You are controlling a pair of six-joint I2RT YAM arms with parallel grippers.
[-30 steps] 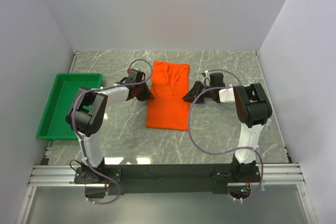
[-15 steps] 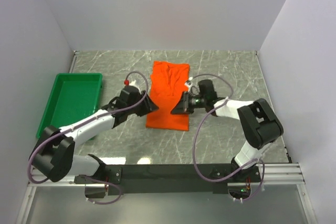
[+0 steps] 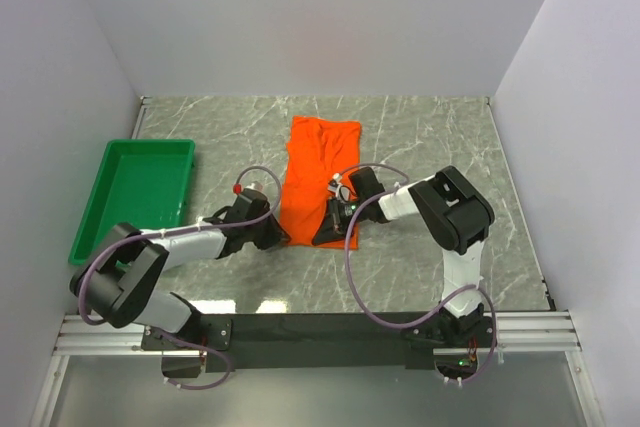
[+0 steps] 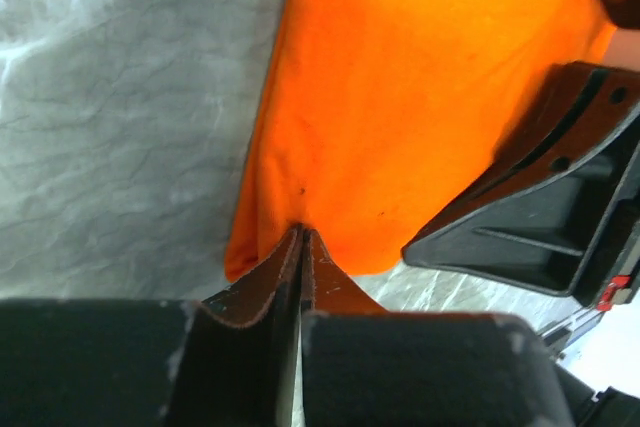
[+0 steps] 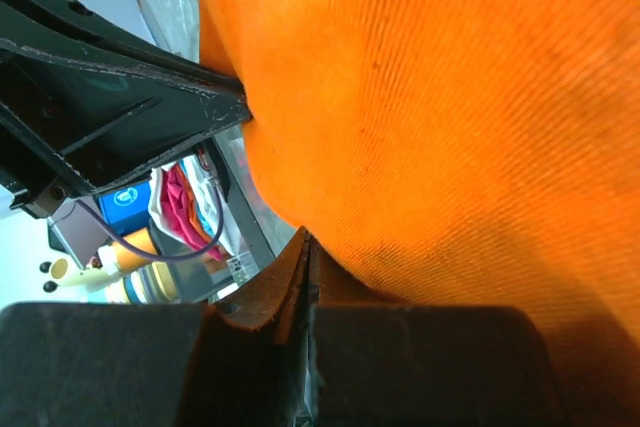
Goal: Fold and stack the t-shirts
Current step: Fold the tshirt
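Observation:
The orange t-shirt [image 3: 320, 162] lies folded into a long strip on the marble table, its short end toward me. My left gripper [image 3: 283, 238] sits low at the near left corner. In the left wrist view its jaws [image 4: 302, 232] are pressed together, pinching the t-shirt [image 4: 400, 97] hem, which puckers at the tips. My right gripper [image 3: 322, 237] is at the near edge, just right of the left one. Its jaws [image 5: 306, 235] are shut too, with the t-shirt [image 5: 450, 97] meeting the tips and draping over one finger.
A green tray [image 3: 135, 197] stands at the left side of the table, beyond the left arm. White walls close in the table on three sides. The two grippers are close together, each seeing the other's black body [image 4: 540, 207] [image 5: 100, 117].
Both grippers slid from the shirt's sides toward its near end and stayed low. Their jaws closed at the near hem.

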